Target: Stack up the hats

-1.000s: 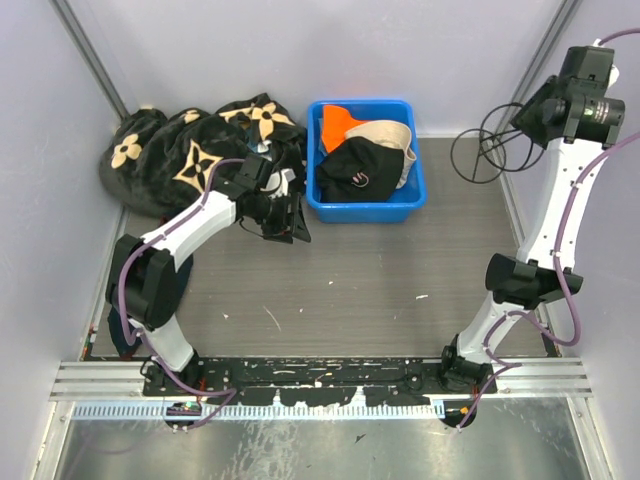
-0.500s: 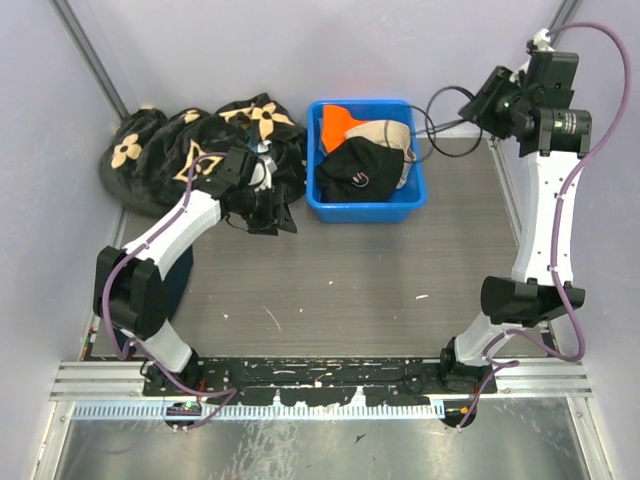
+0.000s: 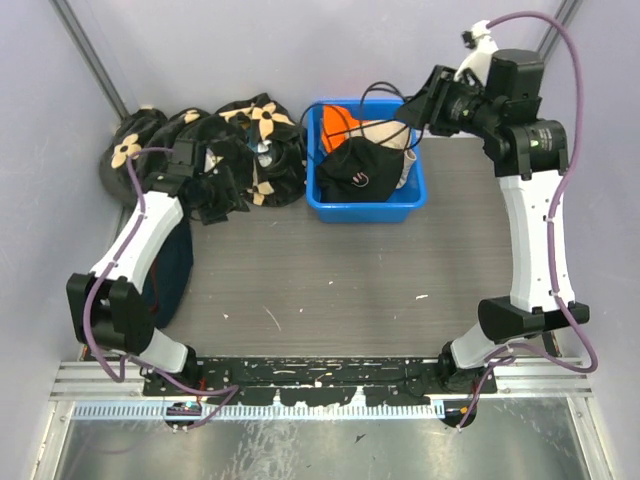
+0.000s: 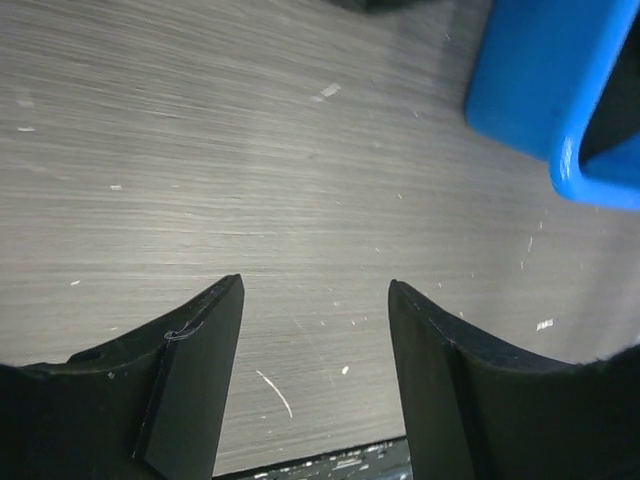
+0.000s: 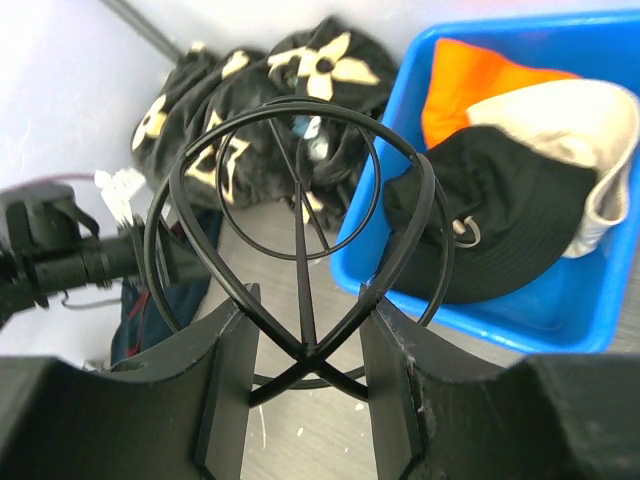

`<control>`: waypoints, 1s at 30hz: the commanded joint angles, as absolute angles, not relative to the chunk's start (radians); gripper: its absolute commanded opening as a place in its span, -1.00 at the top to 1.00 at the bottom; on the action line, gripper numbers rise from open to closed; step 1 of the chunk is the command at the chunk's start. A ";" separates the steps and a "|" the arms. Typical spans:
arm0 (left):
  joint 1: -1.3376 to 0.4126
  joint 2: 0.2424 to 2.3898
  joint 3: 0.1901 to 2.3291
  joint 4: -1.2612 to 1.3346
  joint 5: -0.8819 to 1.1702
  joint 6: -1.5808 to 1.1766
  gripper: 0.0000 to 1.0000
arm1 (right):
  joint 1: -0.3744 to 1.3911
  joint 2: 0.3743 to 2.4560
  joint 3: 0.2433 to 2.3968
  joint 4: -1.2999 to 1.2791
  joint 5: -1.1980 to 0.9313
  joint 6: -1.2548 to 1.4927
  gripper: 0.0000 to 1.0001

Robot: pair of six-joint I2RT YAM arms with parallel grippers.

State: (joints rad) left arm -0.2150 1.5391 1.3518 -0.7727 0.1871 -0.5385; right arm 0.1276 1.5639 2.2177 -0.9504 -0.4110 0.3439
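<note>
I work in a lab-style robot cell: plain pale walls [image 3: 300, 50] box in my grey tabletop [image 3: 350, 280], with aluminium mounting rails [image 3: 90, 378] along its near edge.

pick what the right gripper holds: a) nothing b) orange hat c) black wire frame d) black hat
c: in the right wrist view the wire frame stands between the fingers of the right gripper, its base strands pinched there.
</note>
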 commanded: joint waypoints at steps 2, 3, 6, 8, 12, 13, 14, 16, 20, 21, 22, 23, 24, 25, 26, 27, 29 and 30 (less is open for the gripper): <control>-0.126 1.430 1.354 -0.815 0.029 -0.587 -0.37 | 0.267 1.511 2.181 -0.910 -0.411 0.310 0.99; -0.108 1.421 1.360 -0.817 0.019 -0.589 -0.39 | 0.298 1.511 2.169 -0.924 -0.388 0.302 0.98; -0.083 1.420 1.379 -0.821 0.014 -0.589 -0.40 | 0.419 1.534 2.154 -0.978 -0.280 0.272 0.98; -0.076 1.434 1.393 -0.855 0.019 -0.587 -0.40 | 0.490 1.565 2.179 -1.034 -0.184 0.259 0.99; -0.075 1.455 1.394 -0.877 0.037 -0.586 -0.40 | 0.603 1.665 2.290 -1.134 -0.082 0.238 0.98; -0.076 1.456 1.390 -0.879 0.041 -0.586 -0.40 | 0.630 1.703 2.337 -1.175 -0.054 0.231 0.99; -0.075 1.456 1.388 -0.879 0.043 -0.586 -0.40 | 0.657 1.742 2.382 -1.212 -0.027 0.225 0.99; -0.075 1.453 1.385 -0.881 0.045 -0.586 -0.40 | 0.703 1.795 2.427 -1.253 0.008 0.219 0.99; -0.074 1.454 1.388 -0.887 0.047 -0.583 -0.40 | 0.770 1.858 2.436 -1.293 0.105 0.232 0.99; -0.075 1.456 1.389 -0.890 0.049 -0.582 -0.40 | 0.776 1.870 2.432 -1.299 0.124 0.236 0.98; -0.075 1.456 1.389 -0.894 0.051 -0.580 -0.41 | 0.780 1.877 2.423 -1.301 0.125 0.239 0.99; -0.075 1.458 1.388 -0.897 0.050 -0.579 -0.40 | 0.783 1.887 2.420 -1.307 0.129 0.248 0.99; -0.075 1.458 1.388 -0.899 0.052 -0.578 -0.40 | 0.791 1.897 2.417 -1.309 0.137 0.253 0.99; -0.075 1.460 1.388 -0.901 0.053 -0.577 -0.40 | 0.799 1.902 2.413 -1.309 0.142 0.255 0.98; -0.074 1.458 1.386 -0.903 0.054 -0.577 -0.40 | 0.807 1.906 2.410 -1.307 0.146 0.259 0.99; -0.075 1.459 1.384 -0.902 0.056 -0.577 -0.40 | 0.816 1.908 2.408 -1.306 0.145 0.260 0.99; -0.074 1.458 1.380 -0.901 0.062 -0.578 -0.40 | 0.831 1.911 2.401 -1.300 0.143 0.268 0.99; -0.075 1.458 1.376 -0.901 0.065 -0.578 -0.40 | 0.838 1.912 2.394 -1.298 0.141 0.270 0.99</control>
